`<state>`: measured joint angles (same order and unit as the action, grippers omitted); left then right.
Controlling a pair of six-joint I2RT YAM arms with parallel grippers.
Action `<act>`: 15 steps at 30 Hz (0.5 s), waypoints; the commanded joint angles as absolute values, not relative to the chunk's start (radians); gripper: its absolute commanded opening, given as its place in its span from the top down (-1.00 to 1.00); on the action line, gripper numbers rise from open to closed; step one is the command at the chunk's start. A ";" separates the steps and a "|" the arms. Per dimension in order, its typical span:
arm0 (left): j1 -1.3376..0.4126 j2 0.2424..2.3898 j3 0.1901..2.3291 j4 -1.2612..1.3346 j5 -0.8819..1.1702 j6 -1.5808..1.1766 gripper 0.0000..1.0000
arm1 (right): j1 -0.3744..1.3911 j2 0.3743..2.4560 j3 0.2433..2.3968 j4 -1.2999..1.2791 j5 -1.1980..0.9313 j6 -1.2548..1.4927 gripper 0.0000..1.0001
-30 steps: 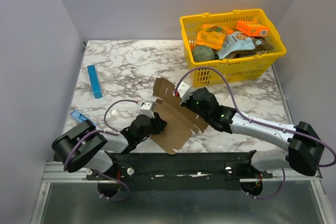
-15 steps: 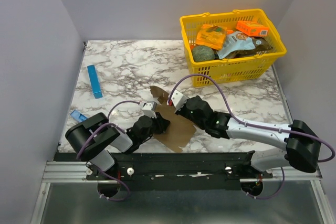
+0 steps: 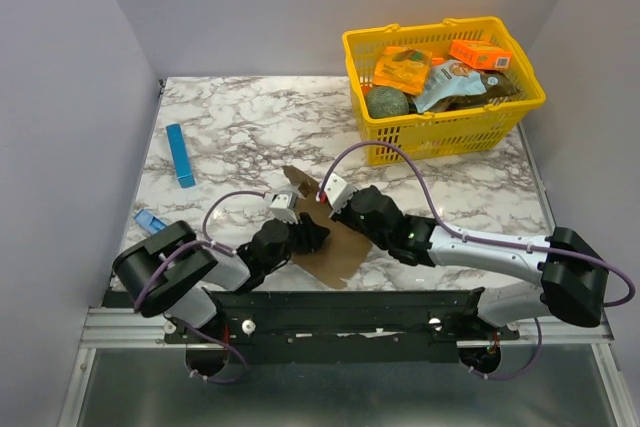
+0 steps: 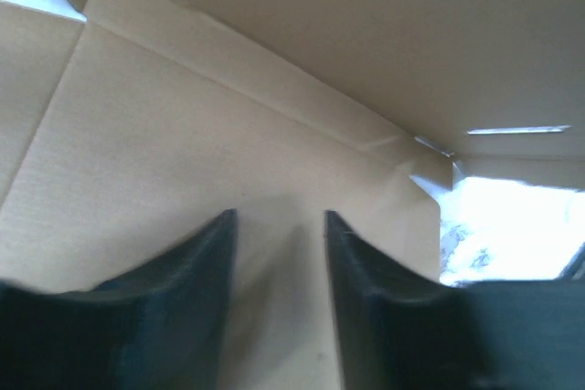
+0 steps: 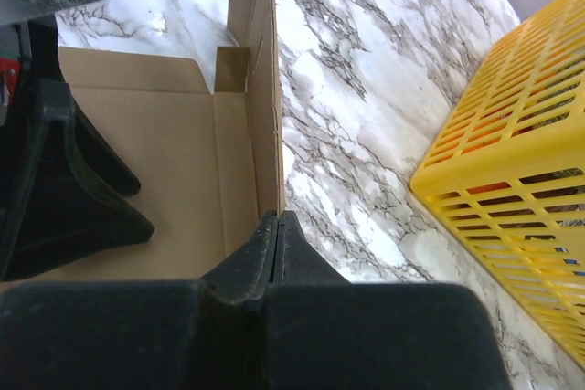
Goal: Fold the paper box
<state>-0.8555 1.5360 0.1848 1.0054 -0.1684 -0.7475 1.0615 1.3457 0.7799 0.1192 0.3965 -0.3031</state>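
Low at the near edge of the bench (image 3: 250, 127), the box (image 3: 340, 250) lies as a partly folded brown sheet between the two arms. The left jaws stand partly spread. Their dark fingers (image 4: 183, 271) sit over a flat creased panel with a clear gap between them, and whether they touch the card I cannot tell. The right jaws are pressed together, pinching the edge of an upright flap (image 5: 265, 89) that runs away from the tips above the marble. A yellow basket (image 3: 440, 127) of packets stands well apart at the far right, and a blue strip (image 3: 180, 155) lies at the far left.

A second ago the right arm held the sheet tilted up off the bench, with much more brown card showing. Now the box is lowered and flatter, and the right wrist is closer to the surface. Basket and strip have not moved.
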 commanded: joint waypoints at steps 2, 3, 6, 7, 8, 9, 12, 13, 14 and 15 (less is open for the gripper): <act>-0.862 1.272 0.193 0.744 -0.241 -0.655 -0.46 | 1.066 1.387 0.756 0.003 0.423 -0.290 0.99; -0.858 1.231 0.199 0.679 -0.251 -0.640 -0.50 | 1.068 1.390 0.759 0.003 0.425 -0.293 0.99; -0.836 1.080 0.201 0.541 -0.273 -0.609 -0.63 | 1.068 1.400 0.762 0.003 0.434 -0.301 0.99; -0.815 1.043 0.198 0.507 -0.278 -0.606 -0.64 | 1.066 1.402 0.762 0.003 0.434 -0.301 0.99; -0.801 0.973 0.196 0.474 -0.278 -0.606 -0.65 | 1.066 1.402 0.762 0.003 0.431 -0.301 0.99; -0.789 0.936 0.195 0.419 -0.276 -0.604 -0.65 | 1.068 1.401 0.762 0.003 0.425 -0.301 0.99; -0.743 0.812 0.240 0.301 -0.275 -0.568 -0.70 | 1.068 1.396 0.759 0.005 0.417 -0.299 0.99; -0.733 0.795 0.265 0.267 -0.273 -0.552 -0.71 | 1.068 1.396 0.759 0.005 0.416 -0.301 0.99; -0.712 0.779 0.293 0.238 -0.268 -0.539 -0.75 | 1.066 1.397 0.761 0.006 0.411 -0.302 0.99; -0.700 0.781 0.360 0.182 -0.265 -0.511 -0.80 | 1.066 1.396 0.761 0.006 0.408 -0.302 0.99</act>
